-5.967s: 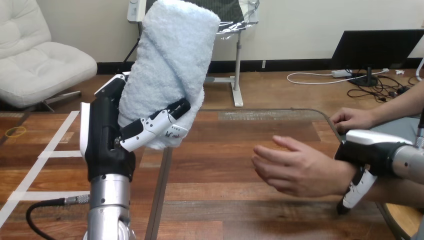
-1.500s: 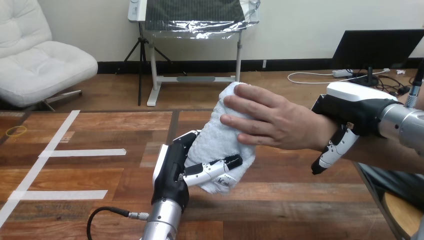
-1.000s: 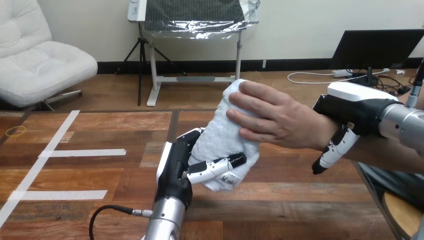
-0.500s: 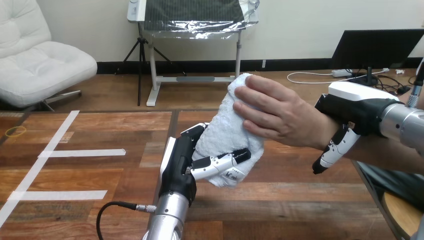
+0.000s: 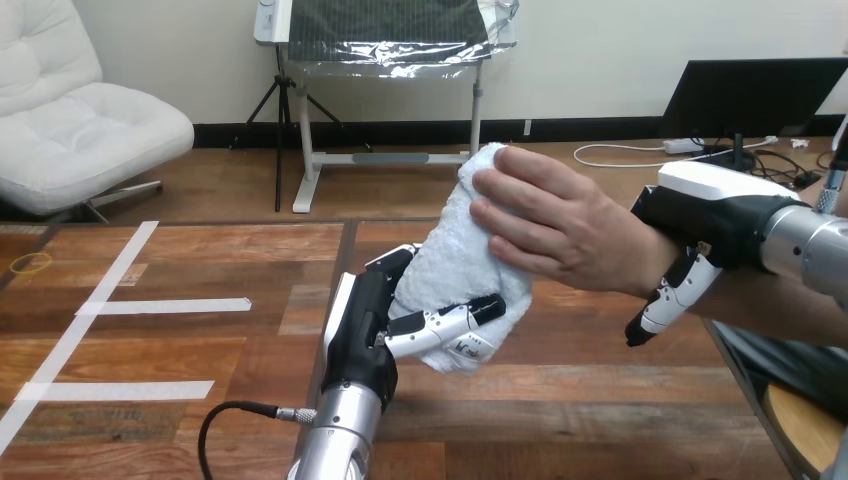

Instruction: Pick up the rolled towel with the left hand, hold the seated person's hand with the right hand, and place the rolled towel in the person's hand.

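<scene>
Wooden table [image 5: 200,262] — rolled towel [image 5: 452,250] raised above it, lower end clasped in the left hand [image 5: 360,335]'s curled fingers [image 5: 445,322], the person's hand [image 5: 560,225] laid over its upper end, wrist under the right hand [image 5: 705,215] — handover step; next likely calls for the left fingers to let go once the person grips.

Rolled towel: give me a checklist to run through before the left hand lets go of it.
1. Left hand with fingers curled round the lower end of the rolled towel: ok.
2. Person's hand laid over the towel's upper part: ok.
3. Person's grip firm enough to take the towel alone: cannot tell.
4. Right hand lying over the person's wrist: ok.
5. Right hand actually gripping that wrist: cannot tell.
</scene>
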Controlling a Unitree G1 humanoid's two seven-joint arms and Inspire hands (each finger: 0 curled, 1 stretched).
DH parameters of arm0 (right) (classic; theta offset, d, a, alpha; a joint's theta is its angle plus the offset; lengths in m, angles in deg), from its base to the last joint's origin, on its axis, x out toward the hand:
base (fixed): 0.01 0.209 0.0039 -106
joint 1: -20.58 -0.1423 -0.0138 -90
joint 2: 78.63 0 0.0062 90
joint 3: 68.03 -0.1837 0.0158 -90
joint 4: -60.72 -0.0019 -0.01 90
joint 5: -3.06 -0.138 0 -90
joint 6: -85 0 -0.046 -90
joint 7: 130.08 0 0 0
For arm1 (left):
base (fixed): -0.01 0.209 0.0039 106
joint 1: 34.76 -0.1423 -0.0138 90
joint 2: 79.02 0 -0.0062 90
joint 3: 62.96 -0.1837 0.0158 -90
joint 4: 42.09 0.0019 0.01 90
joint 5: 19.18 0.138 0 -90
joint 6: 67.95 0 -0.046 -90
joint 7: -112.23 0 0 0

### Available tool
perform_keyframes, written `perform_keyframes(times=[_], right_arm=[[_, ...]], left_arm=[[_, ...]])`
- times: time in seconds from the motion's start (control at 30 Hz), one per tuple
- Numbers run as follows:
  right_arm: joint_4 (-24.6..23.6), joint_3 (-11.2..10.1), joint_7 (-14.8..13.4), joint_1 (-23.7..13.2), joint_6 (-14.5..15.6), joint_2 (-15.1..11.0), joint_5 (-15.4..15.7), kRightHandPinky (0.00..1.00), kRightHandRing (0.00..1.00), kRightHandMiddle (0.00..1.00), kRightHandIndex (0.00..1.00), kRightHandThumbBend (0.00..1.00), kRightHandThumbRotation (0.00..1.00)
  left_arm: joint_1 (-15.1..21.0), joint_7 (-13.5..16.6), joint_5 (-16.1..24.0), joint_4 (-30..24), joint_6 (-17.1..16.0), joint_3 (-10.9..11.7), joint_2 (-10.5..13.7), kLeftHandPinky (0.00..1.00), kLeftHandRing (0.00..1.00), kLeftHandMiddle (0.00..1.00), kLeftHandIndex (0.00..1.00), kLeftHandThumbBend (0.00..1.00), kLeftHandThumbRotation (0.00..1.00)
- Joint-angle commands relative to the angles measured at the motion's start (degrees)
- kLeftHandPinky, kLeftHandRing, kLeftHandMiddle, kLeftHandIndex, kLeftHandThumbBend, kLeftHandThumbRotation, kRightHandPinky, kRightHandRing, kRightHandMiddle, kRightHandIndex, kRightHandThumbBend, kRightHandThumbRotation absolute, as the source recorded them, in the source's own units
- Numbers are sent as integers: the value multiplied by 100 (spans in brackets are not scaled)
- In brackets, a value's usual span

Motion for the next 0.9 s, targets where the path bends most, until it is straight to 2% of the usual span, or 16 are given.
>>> perform_keyframes(times=[0.0, 0.03, 0.1, 0.13, 0.17, 0.33, 0.37, 0.5, 0.7, 0.87], right_arm=[[-384, -318, -158, -137, 88, 56, -232, 23, 30, 37, 37, 90, 10], [-402, -321, -134, -127, 99, 45, -234, 25, 33, 40, 40, 90, 12], [-488, -315, 17, -89, 165, -31, -231, 26, 34, 41, 41, 91, 13], [-517, -314, 58, -77, 186, -52, -231, 31, 39, 46, 47, 91, 17], [-559, -314, 111, -58, 217, -83, -229, 32, 41, 48, 49, 91, 19], [-706, -349, 251, 44, 308, -179, -289, 42, 52, 58, 60, 93, 29], [-743, -367, 272, 73, 340, -191, -300, 46, 57, 62, 64, 95, 34], [-817, -451, 359, 164, 415, -215, -418, 51, 63, 68, 71, 98, 41], [-903, -608, 353, 382, 345, -285, -596, 59, 72, 76, 78, 100, 51], [-1014, -748, 428, 524, 588, -274, -819, 64, 76, 80, 81, 100, 55]], left_arm=[[448, -276, -42, -653, 288, -273, -939, 47, 60, 67, 70, 77, 30], [425, -285, -53, -700, 336, -275, -924, 54, 66, 73, 76, 81, 40], [361, -290, -44, -819, 412, -268, -840, 57, 68, 75, 78, 82, 44], [340, -292, -39, -860, 438, -267, -818, 64, 74, 80, 82, 84, 53], [311, -265, -3, -915, 467, -266, -781, 67, 77, 81, 84, 84, 57], [175, -209, 17, -1145, 532, -209, -686, 78, 83, 86, 89, 82, 74], [148, -185, 20, -1202, 563, -194, -665, 80, 85, 87, 90, 79, 80], [59, -134, -28, -1398, 684, -134, -628, 84, 87, 87, 90, 76, 87], [-43, -170, -110, -1641, 788, -37, -504, 90, 90, 90, 90, 73, 96], [-118, -233, -204, -1830, 907, 56, -406, 94, 93, 91, 91, 75, 99]])
